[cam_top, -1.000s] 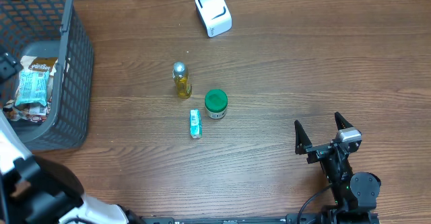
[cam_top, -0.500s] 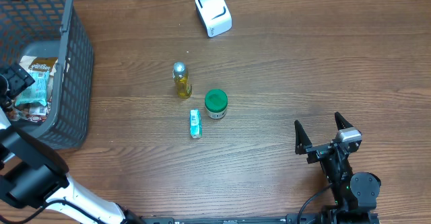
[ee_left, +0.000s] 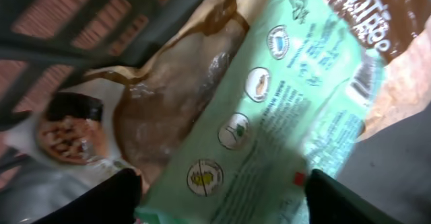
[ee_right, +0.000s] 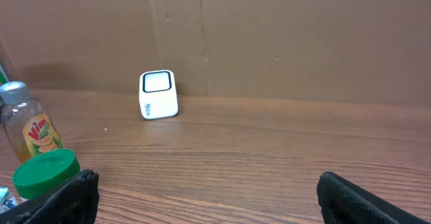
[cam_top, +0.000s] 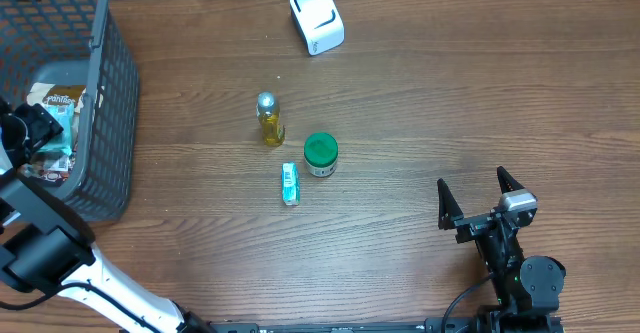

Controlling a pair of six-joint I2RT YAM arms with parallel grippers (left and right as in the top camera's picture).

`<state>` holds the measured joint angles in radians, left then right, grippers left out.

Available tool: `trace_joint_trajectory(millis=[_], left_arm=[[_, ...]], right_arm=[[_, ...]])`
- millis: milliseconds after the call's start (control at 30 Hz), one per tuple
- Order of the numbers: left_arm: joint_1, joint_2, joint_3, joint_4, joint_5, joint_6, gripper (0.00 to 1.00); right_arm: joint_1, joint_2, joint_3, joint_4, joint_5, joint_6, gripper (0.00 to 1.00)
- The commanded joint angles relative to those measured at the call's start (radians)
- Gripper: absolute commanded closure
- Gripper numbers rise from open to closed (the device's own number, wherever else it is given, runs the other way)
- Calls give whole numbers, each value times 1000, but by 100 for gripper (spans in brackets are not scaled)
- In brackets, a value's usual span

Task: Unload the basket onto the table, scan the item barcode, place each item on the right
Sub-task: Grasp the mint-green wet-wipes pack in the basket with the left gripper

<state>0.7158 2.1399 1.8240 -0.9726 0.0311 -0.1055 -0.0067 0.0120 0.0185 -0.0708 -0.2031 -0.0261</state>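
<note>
Down inside the grey basket (cam_top: 112,83) at the table's left, my left gripper (cam_top: 38,131) hangs over the snack packets. The left wrist view shows a mint-green packet (ee_left: 283,116) with printed icons lying between the two black fingers of my left gripper (ee_left: 219,192); the jaws stand wide on either side of its lower edge. A barcode shows on it. The white barcode scanner (cam_top: 316,18) stands at the back of the table, also visible as a scanner (ee_right: 158,94) in the right wrist view. My right gripper (cam_top: 480,195) rests open and empty at the front right.
A brown packet (ee_left: 175,96) and a packet with a food picture (ee_left: 67,126) lie under the green one. Mid-table stand a small oil bottle (cam_top: 268,119), a green-lidded jar (cam_top: 320,154) and a small teal box (cam_top: 290,184). A cardboard wall backs the table.
The left arm has dropped deeper into the basket onto the green packet, and its jaws have narrowed somewhat around it. The right arm has not moved.
</note>
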Motion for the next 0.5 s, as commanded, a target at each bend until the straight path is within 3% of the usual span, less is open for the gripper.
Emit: trace_joint_trajectory(millis=[0, 467], left_arm=[[6, 32, -6, 0, 22, -8, 33], [5, 32, -8, -2, 22, -30, 45]], right_arm=[[-4, -9, -11, 6, 0, -2, 0], [-4, -9, -11, 6, 0, -2, 0]])
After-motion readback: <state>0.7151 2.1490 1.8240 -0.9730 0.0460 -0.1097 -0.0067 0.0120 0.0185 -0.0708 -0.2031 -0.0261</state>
